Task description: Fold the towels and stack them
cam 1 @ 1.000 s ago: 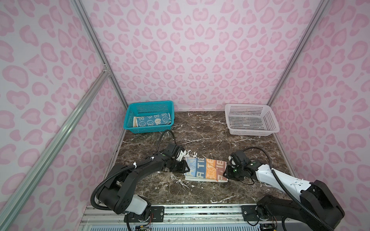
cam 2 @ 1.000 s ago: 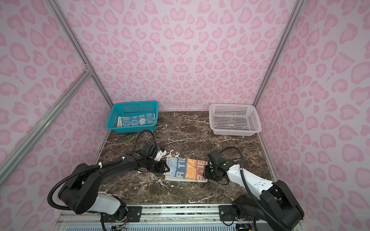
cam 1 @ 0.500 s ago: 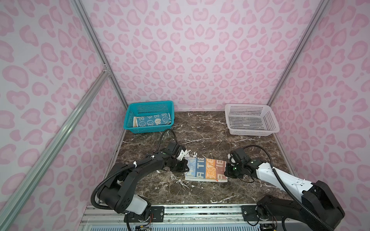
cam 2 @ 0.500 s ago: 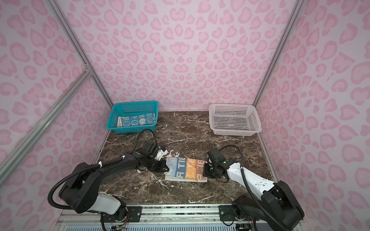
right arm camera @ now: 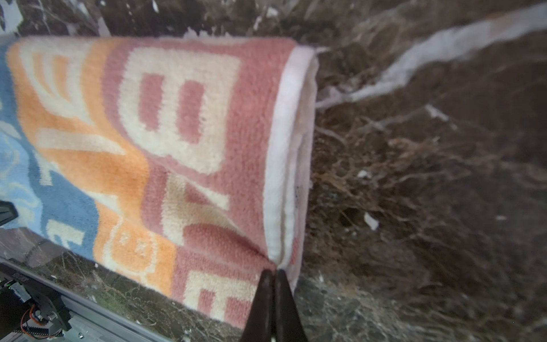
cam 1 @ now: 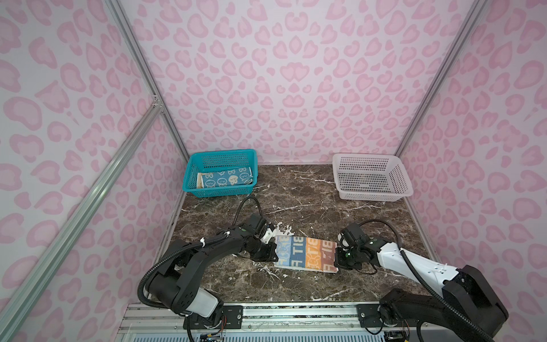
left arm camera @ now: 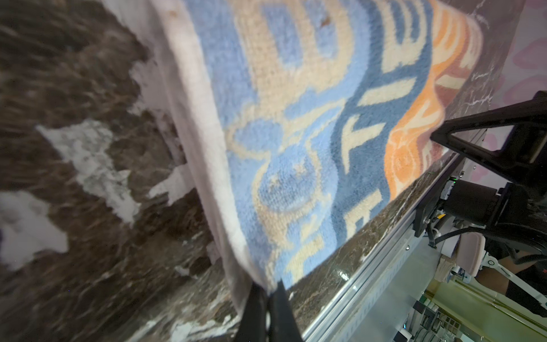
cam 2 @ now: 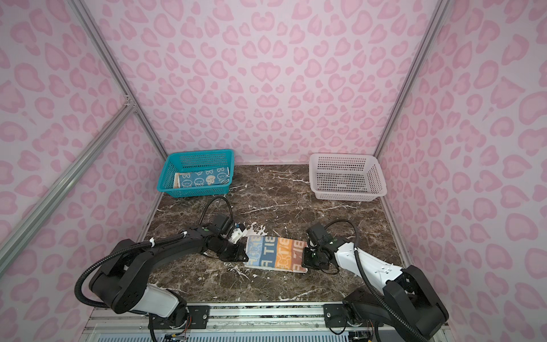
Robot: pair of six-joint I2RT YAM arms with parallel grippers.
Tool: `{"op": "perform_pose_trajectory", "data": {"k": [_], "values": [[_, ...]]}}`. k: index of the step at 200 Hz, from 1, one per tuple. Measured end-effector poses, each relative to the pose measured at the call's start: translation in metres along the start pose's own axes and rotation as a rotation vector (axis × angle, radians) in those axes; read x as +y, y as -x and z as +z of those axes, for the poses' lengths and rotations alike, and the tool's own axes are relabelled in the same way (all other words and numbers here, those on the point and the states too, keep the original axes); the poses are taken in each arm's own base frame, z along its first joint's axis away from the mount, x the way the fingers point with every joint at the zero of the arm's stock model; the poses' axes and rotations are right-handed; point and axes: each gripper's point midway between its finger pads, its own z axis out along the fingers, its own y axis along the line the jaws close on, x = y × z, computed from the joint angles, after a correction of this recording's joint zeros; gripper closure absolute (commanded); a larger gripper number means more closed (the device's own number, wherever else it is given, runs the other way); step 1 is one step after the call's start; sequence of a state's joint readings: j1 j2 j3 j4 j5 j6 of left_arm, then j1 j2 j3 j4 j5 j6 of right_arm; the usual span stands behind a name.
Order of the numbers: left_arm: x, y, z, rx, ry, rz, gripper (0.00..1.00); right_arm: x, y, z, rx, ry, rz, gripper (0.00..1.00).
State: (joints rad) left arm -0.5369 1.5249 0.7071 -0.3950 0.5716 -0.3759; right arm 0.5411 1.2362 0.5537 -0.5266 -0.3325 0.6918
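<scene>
Marble table (cam 1: 296,207) bare between teal basket (cam 1: 219,192) and white basket (cam 1: 373,195); lettered towel (cam 1: 306,253) blocks front centre.

On marble table (cam 1: 310,207): teal basket (cam 1: 219,193), white basket (cam 1: 373,196), lettered towel (cam 1: 306,253).

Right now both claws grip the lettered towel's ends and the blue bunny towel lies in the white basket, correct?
No: both top views show the blue bunny towel in the teal basket. The left claw and right claw do grip the lettered towel at its ends.
</scene>
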Motion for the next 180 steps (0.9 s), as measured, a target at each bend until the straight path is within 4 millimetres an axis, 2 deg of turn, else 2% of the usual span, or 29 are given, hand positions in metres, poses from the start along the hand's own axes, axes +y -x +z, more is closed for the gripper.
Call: {"op": "perform_pose_trajectory", "data": {"k": [25,37,60,65,69,93,115,146,167,180], "values": [[0.003,-0.003,0.005,0.021,0.007,-0.008,0.94,0.000,0.002,0.001,-0.005,-0.013,-0.011,0.88],[0.003,-0.003,0.005,0.022,0.011,-0.007,0.86,0.001,0.003,0.000,-0.007,-0.015,-0.016,0.84],[0.001,-0.003,0.001,0.019,0.016,-0.002,0.66,0.002,0.009,-0.008,-0.037,-0.024,-0.036,0.74],[0.002,-0.001,-0.001,0.009,0.030,0.003,0.65,0.004,0.011,-0.010,-0.046,-0.018,-0.044,0.72],[0.002,-0.001,-0.003,0.003,0.037,0.005,0.59,0.006,0.012,-0.013,-0.053,-0.012,-0.048,0.70],[-0.001,0.005,-0.015,-0.020,0.066,0.019,0.53,0.015,0.024,-0.027,-0.116,0.004,-0.088,0.65],[-0.007,0.012,-0.026,-0.042,0.083,0.045,0.52,0.019,0.029,-0.032,-0.137,0.008,-0.122,0.65],[-0.018,0.026,-0.041,-0.082,0.097,0.072,0.53,0.025,0.035,-0.028,-0.128,0.013,-0.144,0.81],[-0.033,0.041,-0.049,-0.120,0.064,0.100,0.63,0.033,0.039,-0.020,-0.115,0.030,-0.155,0.90],[-0.042,0.050,-0.049,-0.141,0.028,0.102,0.76,0.039,0.041,-0.015,-0.104,0.041,-0.163,0.94]]}}
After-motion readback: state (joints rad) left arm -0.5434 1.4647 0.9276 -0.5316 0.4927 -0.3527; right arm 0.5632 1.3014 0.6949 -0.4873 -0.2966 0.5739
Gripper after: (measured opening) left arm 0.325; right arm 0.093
